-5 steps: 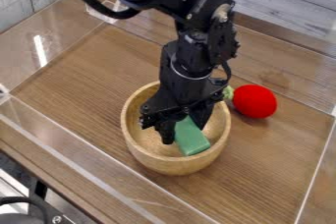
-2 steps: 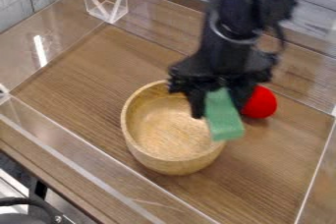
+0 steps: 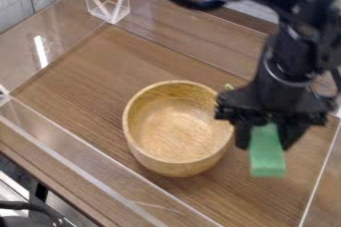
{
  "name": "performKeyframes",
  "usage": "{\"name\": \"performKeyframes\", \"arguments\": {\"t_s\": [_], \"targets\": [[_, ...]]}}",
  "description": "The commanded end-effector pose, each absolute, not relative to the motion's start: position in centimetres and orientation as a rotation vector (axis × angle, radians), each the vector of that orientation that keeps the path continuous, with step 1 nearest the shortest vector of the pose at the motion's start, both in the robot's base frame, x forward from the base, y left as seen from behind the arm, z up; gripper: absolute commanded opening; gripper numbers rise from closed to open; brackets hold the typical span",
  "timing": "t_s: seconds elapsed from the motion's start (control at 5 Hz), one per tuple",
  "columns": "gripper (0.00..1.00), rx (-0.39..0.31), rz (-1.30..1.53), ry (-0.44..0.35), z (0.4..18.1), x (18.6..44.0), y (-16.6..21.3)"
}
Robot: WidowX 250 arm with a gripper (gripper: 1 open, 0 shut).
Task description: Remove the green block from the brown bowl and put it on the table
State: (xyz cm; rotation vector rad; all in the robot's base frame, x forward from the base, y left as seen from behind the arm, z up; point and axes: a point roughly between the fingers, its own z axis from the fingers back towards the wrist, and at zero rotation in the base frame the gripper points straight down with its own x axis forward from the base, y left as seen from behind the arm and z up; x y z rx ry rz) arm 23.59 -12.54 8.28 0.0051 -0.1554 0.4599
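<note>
The green block (image 3: 268, 153) hangs in the air to the right of the brown bowl (image 3: 176, 127), held upright with my gripper (image 3: 272, 125) shut on its upper end. The block's lower end sits over the table (image 3: 114, 67) near the right acrylic wall, clear of the bowl's rim. The light-tan bowl stands with nothing inside it, its grain showing. My black arm comes down from the top right and hides the table behind it.
Low clear acrylic walls (image 3: 80, 186) border the tabletop, with one close along the right side (image 3: 320, 186). A clear folded stand (image 3: 107, 4) sits at the far left corner.
My gripper has lifted the green block out of the bowl and carried it to the right, past the rim. The red toy that showed earlier is now hidden behind the arm.
</note>
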Motion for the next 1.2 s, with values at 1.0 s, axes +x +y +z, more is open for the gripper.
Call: {"name": "performKeyframes", "arguments": {"t_s": [1.0], "targets": [[0.00,-0.030,0.066,-0.193,6.2,26.3,-14.9]]}}
